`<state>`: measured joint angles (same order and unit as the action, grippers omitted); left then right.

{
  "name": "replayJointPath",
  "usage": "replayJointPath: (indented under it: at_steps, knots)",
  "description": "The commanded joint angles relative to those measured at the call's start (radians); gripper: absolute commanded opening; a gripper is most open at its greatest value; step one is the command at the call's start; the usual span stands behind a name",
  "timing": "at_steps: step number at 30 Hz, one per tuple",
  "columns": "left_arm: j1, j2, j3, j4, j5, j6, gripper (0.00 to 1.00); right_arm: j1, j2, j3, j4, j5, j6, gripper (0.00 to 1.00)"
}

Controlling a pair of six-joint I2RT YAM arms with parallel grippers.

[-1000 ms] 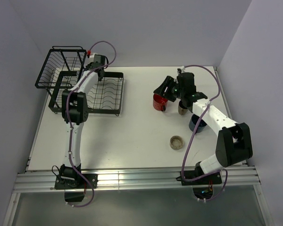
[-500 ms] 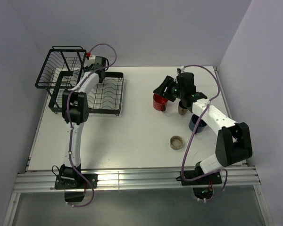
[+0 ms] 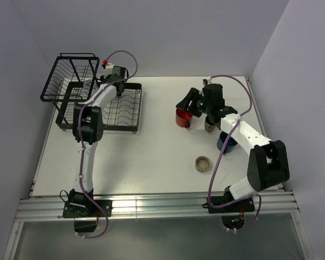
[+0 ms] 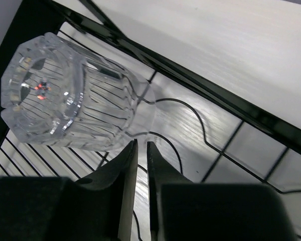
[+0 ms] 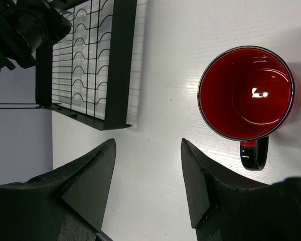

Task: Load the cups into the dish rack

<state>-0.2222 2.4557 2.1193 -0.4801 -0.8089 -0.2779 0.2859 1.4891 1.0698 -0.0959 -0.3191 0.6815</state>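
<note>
**Left gripper** [image 4: 141, 150]: the jaws stand almost together, with only a thin slit between them and nothing visible in it. The tips meet the lower edge of the clear glass [image 4: 70, 95]. The glass lies on its side on the wires of the dish rack [image 4: 210, 90], its long axis running from the upper left toward the centre of the left wrist view. You cannot tell from this view whether the tips pinch the glass wall.

**Right gripper** [image 5: 148, 145]: the jaws are wide apart and hold nothing. The red mug [image 5: 246, 93] lies to the upper right of the jaw gap in the right wrist view, fully outside it. The mug stands upright, mouth up, with its handle pointing toward the bottom edge of the frame.

**Layout, top view:** the tan cup [image 3: 209, 125], the dark blue mug [image 3: 226, 142] and the low beige cup [image 3: 203, 163] stand on the table [image 3: 151, 157] in the right half of the frame. All are well apart from the rack at the upper left. The right arm is the nearer one to every cup on the table.

**Next move, as a judgement:** shift the right gripper toward the upper right of its wrist view until the mug wall lies between the jaws. Keep the handle clear of the nearer finger.
</note>
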Motion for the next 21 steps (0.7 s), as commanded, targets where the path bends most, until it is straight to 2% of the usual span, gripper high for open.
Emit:
replayJointPath:
  at_steps: [1,7,12,14,18,21]
  knots:
    - [-0.037,-0.104,-0.001,0.061,0.02,0.022,0.21,0.007,-0.013,-0.021,0.039,0.021,-0.025,0.62]
    - [-0.077,-0.156,-0.013,0.083,0.077,0.014,0.29,0.007,-0.027,-0.021,0.022,0.043,-0.033,0.62]
    - [-0.112,-0.225,0.004,0.031,0.142,-0.023,0.34,0.007,-0.03,-0.002,-0.019,0.086,-0.051,0.62]
    - [-0.124,-0.266,0.011,0.005,0.169,-0.055,0.39,0.007,-0.024,0.013,-0.057,0.107,-0.062,0.62]
    - [-0.157,-0.357,-0.01,-0.086,0.339,-0.186,0.56,0.018,-0.012,0.067,-0.138,0.198,-0.097,0.61]
    - [-0.184,-0.464,-0.111,-0.077,0.457,-0.248,0.62,0.042,0.002,0.111,-0.202,0.296,-0.14,0.61]
